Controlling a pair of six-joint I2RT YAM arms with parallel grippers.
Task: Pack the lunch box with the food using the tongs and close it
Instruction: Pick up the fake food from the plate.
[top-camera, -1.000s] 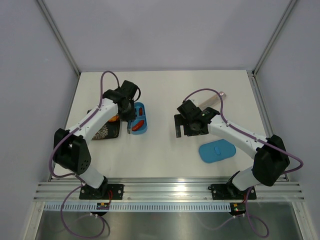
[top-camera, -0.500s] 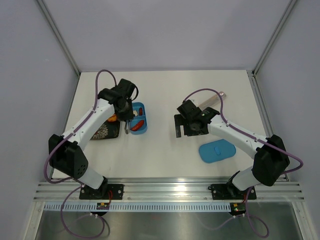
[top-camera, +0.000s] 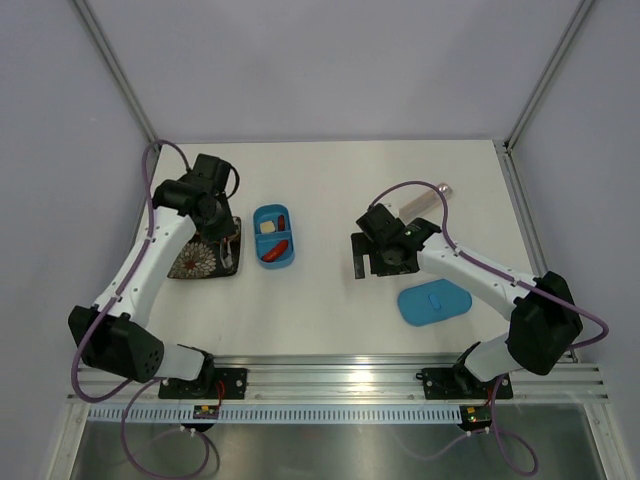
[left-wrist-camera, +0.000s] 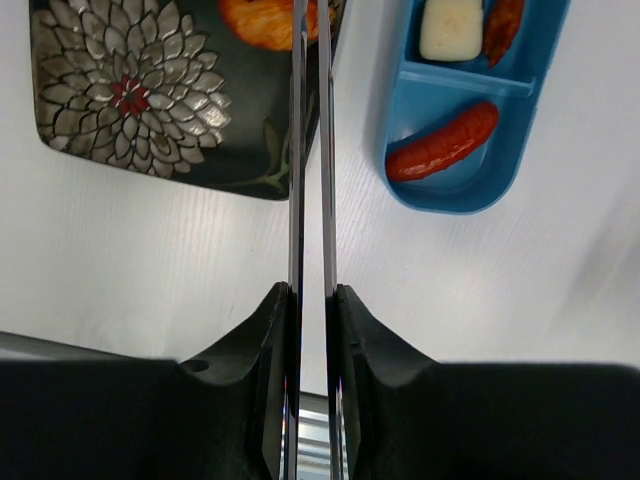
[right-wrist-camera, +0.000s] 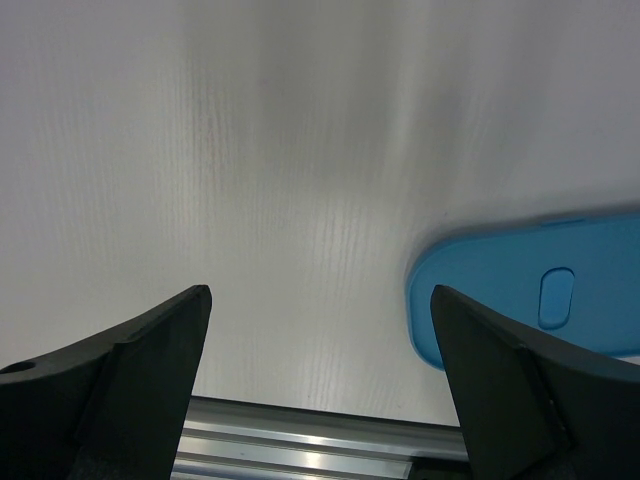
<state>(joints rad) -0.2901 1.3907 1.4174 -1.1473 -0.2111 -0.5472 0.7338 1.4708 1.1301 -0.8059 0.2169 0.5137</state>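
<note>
Aiming at the orange piece (left-wrist-camera: 265, 20) on the plate (left-wrist-camera: 120, 100), tongs (left-wrist-camera: 308, 150) are clamped in the left hand (left-wrist-camera: 310, 292), box (left-wrist-camera: 450, 200) part-filled alongside; right hand (right-wrist-camera: 318, 295) is spread near the lid (right-wrist-camera: 540, 300), likely awaiting closing.

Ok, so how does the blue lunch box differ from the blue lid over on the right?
The lunch box is a deep tray split into two compartments with food in it; the lid is flat and bare, with a small oval mark. The lunch box runs front to back beside the plate, the lid side to side. Both are bright blue rounded ovals.
</note>
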